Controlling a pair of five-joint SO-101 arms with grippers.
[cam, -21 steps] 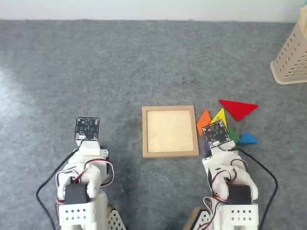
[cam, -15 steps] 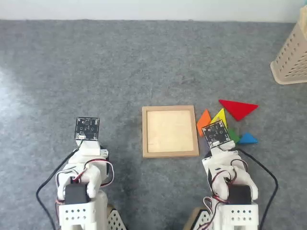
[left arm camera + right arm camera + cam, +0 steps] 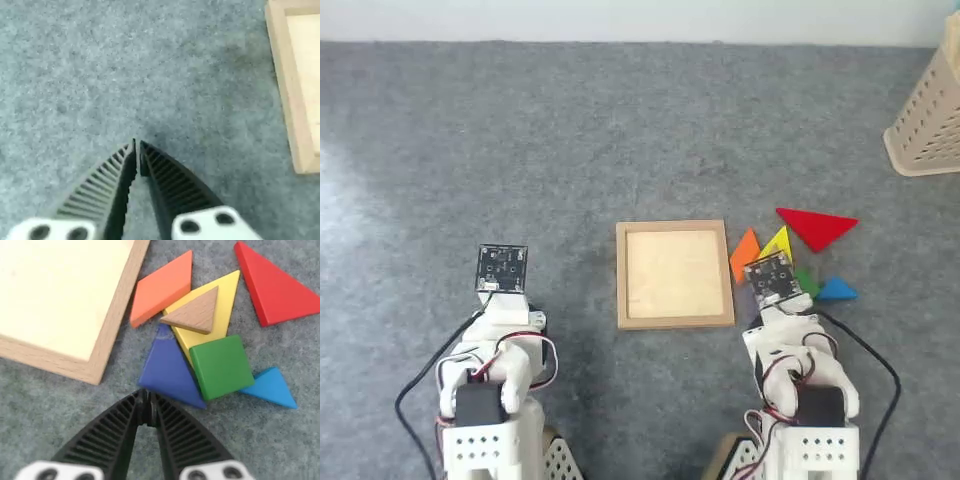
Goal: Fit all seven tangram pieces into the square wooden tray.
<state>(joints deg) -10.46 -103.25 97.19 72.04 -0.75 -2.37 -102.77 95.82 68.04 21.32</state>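
The right gripper (image 3: 148, 399) hangs low over the grey carpet (image 3: 620, 120) with its ribbed fingers pressed together at the tips, gripping nothing. Just ahead of those tips lies the dark blue triangle (image 3: 167, 370), the nearest of the seven pieces. The green square (image 3: 221, 367) sits against that triangle's side, and the light blue triangle (image 3: 270, 387) touches the square's outer corner. Beyond them the yellow triangle (image 3: 227, 300) carries the small brown triangle (image 3: 195, 315) on top of it. The orange parallelogram (image 3: 162, 287) lies beside these, close to the rim of the square wooden tray (image 3: 112, 320), and the red triangle (image 3: 272, 285) is farthest from the claw, slightly apart. The tray holds no pieces and lies ahead of this claw and to its left, between the two arms. The left gripper (image 3: 136, 147) is likewise closed to a sliver over bare carpet, with the tray's edge ahead to its right. A pale slatted basket (image 3: 930, 110) stands far ahead on the right. Against the earlier frames, the right arm has edged very slightly toward the pieces; the left arm, tray and pieces lie as before.
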